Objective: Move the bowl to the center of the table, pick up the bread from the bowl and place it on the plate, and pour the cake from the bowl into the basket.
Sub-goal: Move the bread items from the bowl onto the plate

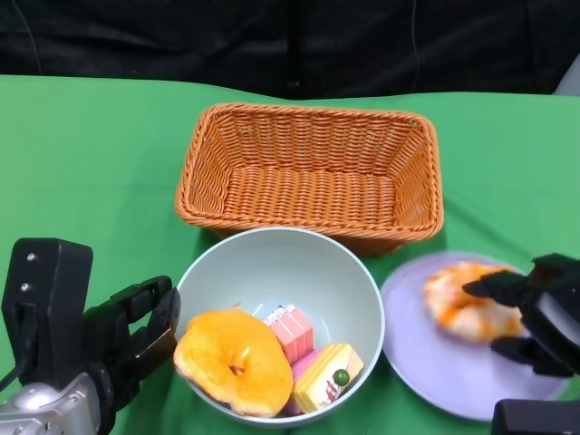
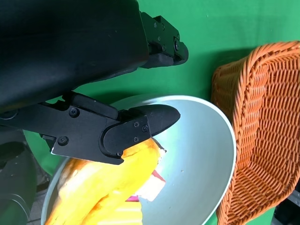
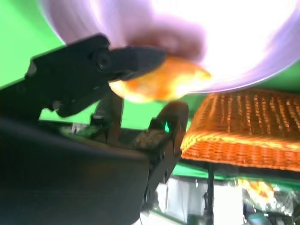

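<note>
behind the bowl (image 1: 362, 294) stands the basket (image 1: 426, 195); right hand (image 1: 535, 313) releases bread (image 1: 458, 304) on the plate (image 1: 417, 349); left hand (image 1: 136, 331) released beside the bowl, cake (image 1: 322, 372) inside.

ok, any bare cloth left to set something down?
Yes: green cloth left of the basket, above the left hand, and right of it. Crowded in front: bowl, plate and right hand nearly touch.

Bright green table cloth (image 1: 82, 154). Orange-brown woven wicker basket (image 1: 313, 172). Pale grey-green round bowl (image 1: 281, 263). Golden-orange round bread slice (image 1: 231, 361), darker crust edge. Pink-and-white striped cake block (image 1: 290, 330); yellow-pink cake block (image 1: 328, 373) with green dot. Lavender round plate (image 1: 426, 362); orange-white blurred bread (image 1: 462, 304). Black hands (image 1: 136, 331).
</note>
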You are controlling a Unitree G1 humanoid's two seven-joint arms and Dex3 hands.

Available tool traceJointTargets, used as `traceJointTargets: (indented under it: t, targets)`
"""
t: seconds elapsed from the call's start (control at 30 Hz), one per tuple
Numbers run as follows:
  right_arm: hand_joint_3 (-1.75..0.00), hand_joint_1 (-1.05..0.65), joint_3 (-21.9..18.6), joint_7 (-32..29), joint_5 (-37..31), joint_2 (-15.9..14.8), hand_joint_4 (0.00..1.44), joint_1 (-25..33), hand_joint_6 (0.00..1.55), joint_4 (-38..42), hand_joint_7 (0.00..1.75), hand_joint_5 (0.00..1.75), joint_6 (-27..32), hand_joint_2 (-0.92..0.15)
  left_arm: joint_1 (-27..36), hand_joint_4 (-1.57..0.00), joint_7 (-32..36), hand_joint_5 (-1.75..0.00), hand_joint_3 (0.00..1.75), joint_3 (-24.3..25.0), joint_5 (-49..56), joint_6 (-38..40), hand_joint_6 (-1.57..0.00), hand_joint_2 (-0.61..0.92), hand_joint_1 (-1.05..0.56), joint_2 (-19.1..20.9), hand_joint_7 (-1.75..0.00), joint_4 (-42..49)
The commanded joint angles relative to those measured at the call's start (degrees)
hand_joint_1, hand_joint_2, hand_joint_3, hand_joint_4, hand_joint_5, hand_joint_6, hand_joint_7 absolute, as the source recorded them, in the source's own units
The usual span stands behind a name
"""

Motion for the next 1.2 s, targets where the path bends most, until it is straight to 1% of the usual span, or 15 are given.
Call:
traceJointTargets:
  t: [0.03, 0.13, 0.23, 0.3, 0.4, 0.47, 0.5, 0.6, 0.7, 0.8, 0.83, 0.9, 0.97, 1.03, 1.2]
  targets:
    - [-0.32, -0.83, -2.2, 7.9, 6.9, -1.3, 0.03, 2.7, 0.21, -6.0, 0.01, 0.40, 0.7, -0.92, 0.1, 0.00, -0.1, -0.45, 0.70, 0.5, 0.0, -0.1, -0.19, 0.92, -0.49, 0.5, -0.01, -0.6]
    - [-0.36, -0.95, -3.7, 13.2, 11.6, -1.5, 0.00, 4.0, 0.09, -9.7, 0.01, 0.18, 0.9, -0.92, 0.1, 0.00, -0.1, -0.46, 0.69, 0.4, 0.2, -0.3, -0.19, 0.92, -0.50, 0.6, -0.01, -0.5]
    - [-0.38, -1.02, -5.2, 16.5, 14.7, -1.4, 0.00, 5.6, 0.02, -13.7, 0.01, 0.06, 1.1, -0.92, 0.1, 0.00, -0.2, -0.47, 0.69, 0.1, 0.5, -0.4, -0.20, 0.92, -0.50, 0.8, -0.01, -0.5]
    - [-0.40, -1.04, -6.1, 17.6, 16.1, -1.2, 0.00, 6.6, 0.01, -16.4, 0.00, 0.01, 0.9, -0.92, 0.1, 0.00, -0.2, -0.47, 0.68, 0.1, 0.6, -0.5, -0.20, 0.92, -0.50, 0.8, -0.01, -0.5]
    - [-0.42, -1.05, -7.3, 17.6, 16.8, -0.5, 0.00, 8.1, 0.00, -20.2, 0.00, 0.00, 0.3, -0.92, 0.2, 0.00, -0.3, -0.48, 0.67, 0.2, 0.6, -0.8, -0.20, 0.92, -0.50, 0.7, -0.01, -0.2]
    - [-0.45, -1.03, -8.0, 14.9, 16.2, 0.7, 0.02, 9.2, 0.01, -22.4, 0.01, 0.01, -1.5, -0.92, 0.2, 0.00, -0.5, -0.48, 0.66, 0.0, 0.6, -1.0, -0.20, 0.92, -0.50, 0.9, -0.01, 0.0]
    - [-0.46, -1.02, -8.3, 13.7, 15.9, 1.3, 0.05, 9.6, 0.03, -23.0, 0.02, 0.03, -2.3, -0.92, 0.2, 0.00, -0.6, -0.48, 0.66, 0.0, 0.6, -1.0, -0.20, 0.92, -0.50, 0.9, -0.01, 0.0]
    - [-0.47, -0.97, -8.6, 9.8, 15.3, 3.1, 0.09, 10.2, 0.06, -23.6, 0.02, 0.05, -6.4, -0.92, 0.2, 0.00, -0.3, -0.48, 0.66, 0.1, 0.6, -0.7, -0.21, 0.92, -0.50, 0.7, -0.01, -0.3]
    - [-0.47, -0.89, -7.9, 8.3, 15.4, 4.1, 0.14, 9.9, 0.10, -23.0, 0.04, 0.09, -10.5, -0.92, 0.2, 0.00, -0.3, -0.47, 0.67, 0.0, 0.5, -0.8, -0.20, 0.92, -0.50, 0.6, -0.01, -0.3]
    - [-0.46, -0.88, -7.3, 7.5, 14.6, 5.0, 0.15, 9.3, 0.13, -22.2, 0.05, 0.10, -13.0, -0.92, 0.2, 0.00, -0.4, -0.46, 0.67, 0.0, 0.5, -0.8, -0.20, 0.92, -0.50, 0.6, -0.01, -0.3]
    - [-0.42, -0.82, -6.9, 7.0, 14.1, 5.5, 0.21, 9.0, 0.18, -22.0, 0.07, 0.14, -14.0, -0.92, 0.1, 0.00, -0.4, -0.46, 0.67, 0.0, 0.5, -0.7, -0.20, 0.92, -0.50, 0.6, -0.01, -0.3]
    - [-0.35, -0.73, -5.1, 5.8, 12.7, 7.4, 0.26, 7.5, 0.23, -21.5, 0.09, 0.19, -15.7, -0.92, 0.2, 0.00, -0.7, -0.46, 0.68, -0.1, 0.3, -1.1, -0.19, 0.92, -0.49, 0.6, 0.00, -0.1]
    - [-0.31, -0.67, -3.9, 5.2, 11.5, 9.0, 0.30, 6.2, 0.28, -20.8, 0.10, 0.22, -16.3, -0.92, 0.3, 0.00, -0.9, -0.45, 0.69, -0.2, 0.4, -1.4, -0.19, 0.92, -0.49, 0.6, 0.00, 0.0]
    - [-0.31, -0.67, -2.8, 4.9, 10.3, 10.4, 0.31, 4.8, 0.29, -19.8, 0.10, 0.25, -16.2, -0.92, 0.3, 0.00, -0.8, -0.45, 0.68, -0.1, 0.4, -1.3, -0.19, 0.92, -0.49, 0.6, 0.00, 0.0]
    - [-0.32, -0.67, -0.7, 5.5, 8.6, 13.2, 0.24, 2.4, 0.33, -18.6, 0.08, 0.40, -14.4, -0.92, 0.5, 0.00, -0.7, -0.46, 0.67, 0.1, 0.2, -0.8, -0.19, 0.92, -0.49, 0.5, 0.00, -0.4]
